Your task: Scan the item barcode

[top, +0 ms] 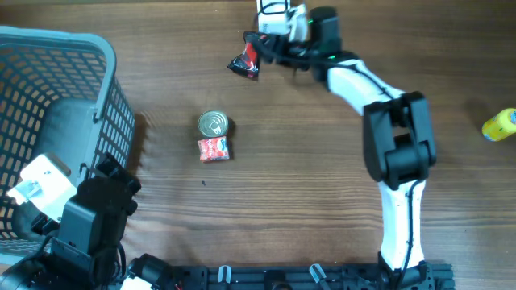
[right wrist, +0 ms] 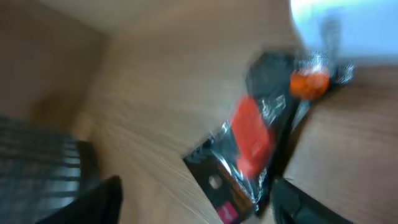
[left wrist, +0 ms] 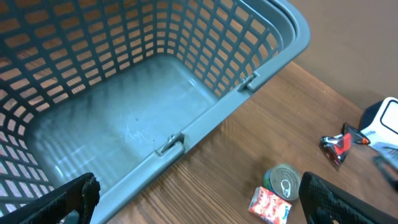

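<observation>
The right gripper [top: 256,48] hovers at the surface's far edge, fingers spread on either side of the black-and-red packet [top: 244,64]. The left gripper [left wrist: 199,202] gapes wide above the basket [left wrist: 273,37] at the left edge. A can [top: 213,123] stands mid-surface.

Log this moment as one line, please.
left gripper open by basket | right gripper open over black-red packet | can, red box untouched

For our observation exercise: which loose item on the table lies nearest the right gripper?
The black-and-red packet, lying right by the right gripper near the far edge; the can and red box sit mid-table, the yellow item far right.
</observation>
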Controlling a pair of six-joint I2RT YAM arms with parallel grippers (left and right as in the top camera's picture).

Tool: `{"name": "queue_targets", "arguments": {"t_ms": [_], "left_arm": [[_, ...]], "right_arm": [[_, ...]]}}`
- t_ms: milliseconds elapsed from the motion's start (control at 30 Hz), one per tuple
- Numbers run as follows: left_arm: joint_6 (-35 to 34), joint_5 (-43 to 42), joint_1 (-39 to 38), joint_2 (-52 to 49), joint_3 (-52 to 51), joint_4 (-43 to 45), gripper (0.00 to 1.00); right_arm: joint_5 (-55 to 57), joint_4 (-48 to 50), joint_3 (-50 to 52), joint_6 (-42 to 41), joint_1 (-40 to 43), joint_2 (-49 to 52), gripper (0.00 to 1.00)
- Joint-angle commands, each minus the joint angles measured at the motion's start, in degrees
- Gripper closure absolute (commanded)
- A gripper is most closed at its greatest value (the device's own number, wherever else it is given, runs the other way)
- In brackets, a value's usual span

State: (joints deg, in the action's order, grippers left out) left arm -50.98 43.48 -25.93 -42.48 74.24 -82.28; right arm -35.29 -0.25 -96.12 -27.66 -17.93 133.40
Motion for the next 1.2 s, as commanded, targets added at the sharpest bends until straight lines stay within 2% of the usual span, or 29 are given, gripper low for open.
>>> {"name": "queue_targets", "arguments": {"t_ms": [0,33,167,233,300,400,500,567,600,800,967,1167], "left_arm": [[-0.9,2.3,-0.2,-0.2,-0.1,0.1,0.0],[-0.9,2.4,-0.2,-0.2,-0.1,0.1,0.0],[-0.9,2.9,-0.2,-0.2,-0.1,0.2,0.0],[-0.9,3.1,-0.2,-0.3,-0.1,0.2,0.0],[-0.9,3.1,-0.2,-0.3,-0.1,0.1,0.0],[-0.9,3.1,-0.2,-0.3,-0.1,0.2,0.0],[-0.9,3.1,-0.2,-0.3,-0.1,0.1,0.0],[-0.9,3.1,-0.2,-0.3,-0.1,0.2,0.0],[-0.9,3.1,-0.2,-0.3,-0.1,0.2,0.0],[-0.9,3.1,-0.2,-0.3,-0.1,0.3,0.0],[-0.9,3.1,-0.2,-0.3,-0.1,0.3,0.0],[-0.9,3.1,-0.2,-0.3,-0.1,0.3,0.0]], "right_arm": [[25.6,-7.1,-1.6,4.7,-5.1,-6.0,0.08],[31.8,-10.6,-2.8,4.3,-6.2,-7.0,0.02],[51.9,-28.7,-13.2,3.3,-10.0,-8.7,0.0],[55.5,-35.8,-18.3,2.6,-11.0,-8.7,0.0],[53.1,-41.0,-23.0,7.6,-12.0,-8.8,0.0],[44.6,-39.8,-23.9,14.9,-12.9,-8.8,0.0],[40.5,-35.9,-23.3,11.9,-13.0,-8.6,0.0],[41.6,-35.6,-23.3,2.6,-13.0,-8.4,0.04],[41.6,-35.0,-23.3,1.2,-13.0,-7.9,0.05],[42.1,-30.7,-23.3,-1.4,-13.2,-3.2,0.01],[44.5,-29.8,-23.5,-4.0,-12.5,0.5,0.0],[47.3,-21.1,-23.5,-5.1,-12.4,3.2,0.01]]}}
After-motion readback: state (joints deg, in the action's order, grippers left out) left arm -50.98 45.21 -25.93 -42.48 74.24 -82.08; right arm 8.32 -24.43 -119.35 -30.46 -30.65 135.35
